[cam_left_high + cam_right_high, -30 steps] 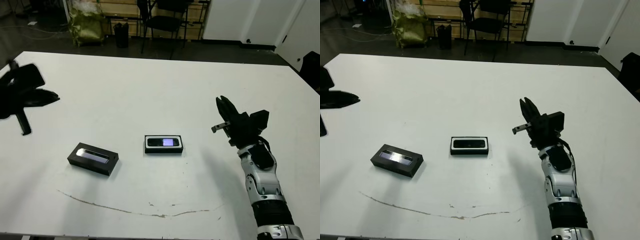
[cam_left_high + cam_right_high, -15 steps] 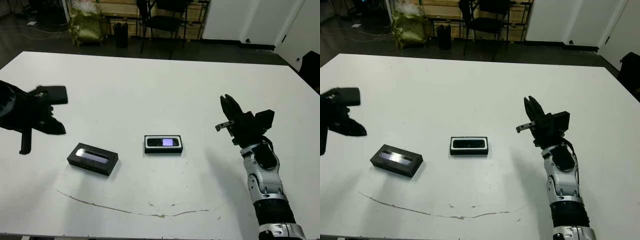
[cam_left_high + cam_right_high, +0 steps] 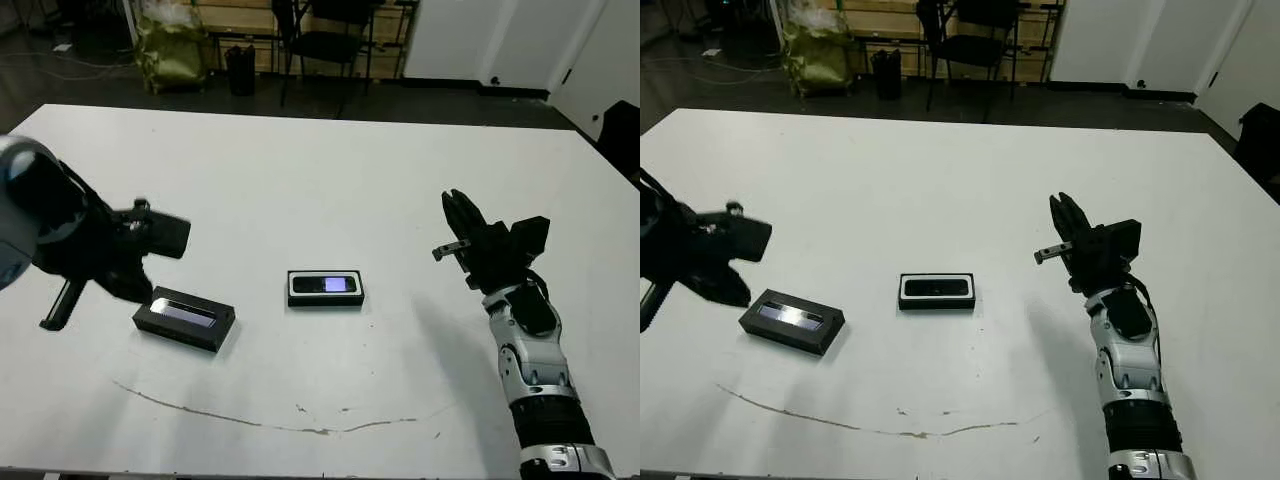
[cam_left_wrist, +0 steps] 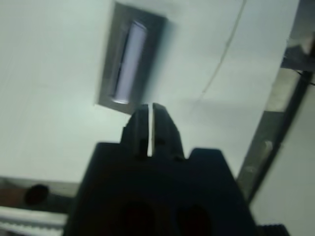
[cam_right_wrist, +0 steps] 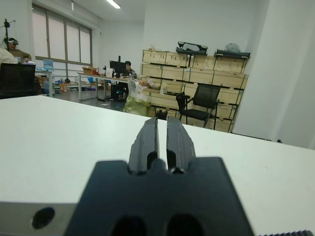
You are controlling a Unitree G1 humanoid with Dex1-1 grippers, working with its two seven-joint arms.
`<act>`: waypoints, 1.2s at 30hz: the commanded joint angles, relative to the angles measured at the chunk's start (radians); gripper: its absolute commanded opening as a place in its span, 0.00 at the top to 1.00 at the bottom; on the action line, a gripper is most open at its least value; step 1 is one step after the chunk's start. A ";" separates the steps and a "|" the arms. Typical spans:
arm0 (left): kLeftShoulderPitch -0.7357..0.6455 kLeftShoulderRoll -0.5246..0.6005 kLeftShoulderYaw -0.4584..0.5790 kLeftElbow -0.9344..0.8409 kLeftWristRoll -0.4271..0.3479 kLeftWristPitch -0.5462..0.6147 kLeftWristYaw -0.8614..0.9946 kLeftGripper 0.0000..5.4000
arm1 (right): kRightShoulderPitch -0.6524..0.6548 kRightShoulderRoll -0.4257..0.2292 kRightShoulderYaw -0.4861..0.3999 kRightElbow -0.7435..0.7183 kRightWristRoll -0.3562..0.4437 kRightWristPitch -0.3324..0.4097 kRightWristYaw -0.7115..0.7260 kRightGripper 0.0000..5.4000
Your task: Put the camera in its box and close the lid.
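clenched black two-fingered left gripper [image 4: 150, 115] is hovering just beside flat black silver-striped lid [image 3: 184, 318]; white-lined black box [image 3: 325, 288], holding slim black camera [image 3: 326, 284], is lying between it and clenched right gripper [image 3: 461, 218], nothing intervening.

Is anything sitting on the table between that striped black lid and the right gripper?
Yes: the box with the camera inside lies between the lid and the right gripper, seen in the head views.
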 commanded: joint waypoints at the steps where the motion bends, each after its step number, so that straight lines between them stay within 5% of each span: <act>1: 0.029 -0.020 -0.017 0.015 0.000 -0.076 -0.002 1.00 | 0.001 -0.015 -0.010 0.008 0.005 0.028 -0.002 1.00; 6: 0.090 -0.026 0.001 0.073 -0.085 -0.078 -0.002 1.00 | 0.008 -0.015 -0.007 -0.012 -0.007 0.038 -0.014 1.00; 12: 0.099 -0.042 0.002 0.177 -0.136 -0.213 -0.002 1.00 | 0.008 -0.014 -0.008 -0.016 -0.003 0.051 -0.019 1.00; 15: 0.108 -0.052 0.008 0.184 -0.118 -0.253 -0.002 1.00 | 0.015 -0.014 0.001 -0.053 -0.022 0.095 -0.048 1.00; 29: 0.155 -0.139 0.068 0.268 0.013 -0.328 0.015 1.00 | 0.012 -0.013 -0.011 -0.037 0.004 0.078 -0.015 1.00; 33: 0.083 -0.132 -0.054 0.277 -0.020 -0.118 -0.001 1.00 | 0.015 -0.022 -0.003 -0.055 -0.022 0.090 -0.036 1.00; 36: 0.073 -0.117 -0.077 0.215 0.015 -0.115 -0.002 1.00 | 0.029 -0.020 0.003 -0.121 -0.035 0.153 -0.066 1.00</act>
